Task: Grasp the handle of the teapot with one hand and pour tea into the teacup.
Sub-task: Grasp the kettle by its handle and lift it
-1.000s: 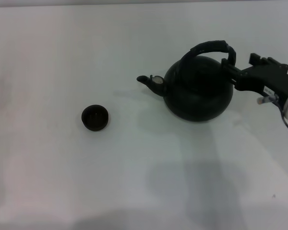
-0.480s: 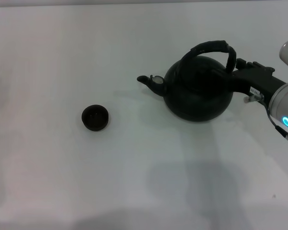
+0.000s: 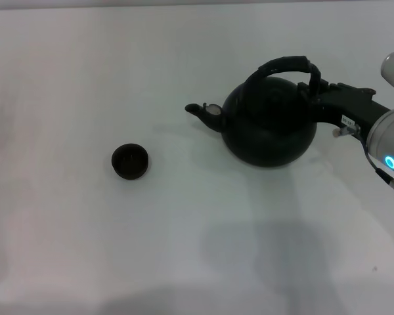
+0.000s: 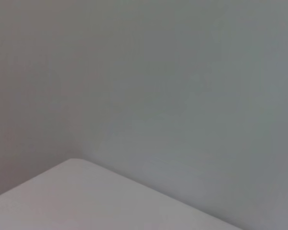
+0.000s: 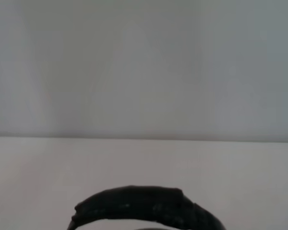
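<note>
Teapot point(image 3: 269, 128): black, round, standing on the white table point(image 3: 184, 249), directly at the tip of the right tool point(image 3: 317, 92). Handle point(image 3: 285, 65): arched; its near end meets the tool's fingers, grip state cannot be told. Spout points away from the tool. Teacup point(image 3: 130, 161): well beyond the teapot, far from the tool. Right arm: reaches in level from the table's right edge. Left tool: out of sight.

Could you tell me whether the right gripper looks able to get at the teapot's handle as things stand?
Probably yes. The right gripper is already at the handle on the side away from the spout, with nothing between them. Whether its fingers have closed on it cannot be seen.
</note>
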Motion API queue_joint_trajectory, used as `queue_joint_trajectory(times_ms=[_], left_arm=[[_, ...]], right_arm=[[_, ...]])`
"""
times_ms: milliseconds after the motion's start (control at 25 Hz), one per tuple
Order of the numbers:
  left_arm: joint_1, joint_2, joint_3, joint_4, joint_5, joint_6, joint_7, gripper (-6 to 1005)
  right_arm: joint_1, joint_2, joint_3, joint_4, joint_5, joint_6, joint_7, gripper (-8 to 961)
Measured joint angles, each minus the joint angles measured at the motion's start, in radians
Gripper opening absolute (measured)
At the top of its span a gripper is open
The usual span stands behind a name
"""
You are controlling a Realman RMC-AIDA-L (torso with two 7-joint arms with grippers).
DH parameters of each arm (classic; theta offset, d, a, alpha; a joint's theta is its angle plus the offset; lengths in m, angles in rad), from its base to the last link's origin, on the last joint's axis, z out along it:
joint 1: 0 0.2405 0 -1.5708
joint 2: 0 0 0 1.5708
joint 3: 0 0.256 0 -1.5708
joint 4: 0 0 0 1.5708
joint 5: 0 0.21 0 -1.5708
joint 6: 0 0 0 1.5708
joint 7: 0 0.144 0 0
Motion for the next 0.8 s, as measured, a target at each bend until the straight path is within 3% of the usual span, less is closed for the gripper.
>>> queue_joint_trajectory(times_ms=[80,280,800], left_arm=[[-0.002,0.000,0.000,0.001,0.000,0.000,0.000,875],[-0.009,0.002,0.000,0.006,-0.001,0.006,0.001,875],[-0.014,0.002,-0.002,0.005,-0.003,0.005,-0.002,876]], right_arm=[[-0.004,0.010,0.008,0.003,-0.001,-0.009,0.000,353],[0.000,0.027,0.020,0.018,0.005,-0.014,0.000,301],[-0.002,0.020,0.017,-0.009,0.004,-0.014,-0.069,171]])
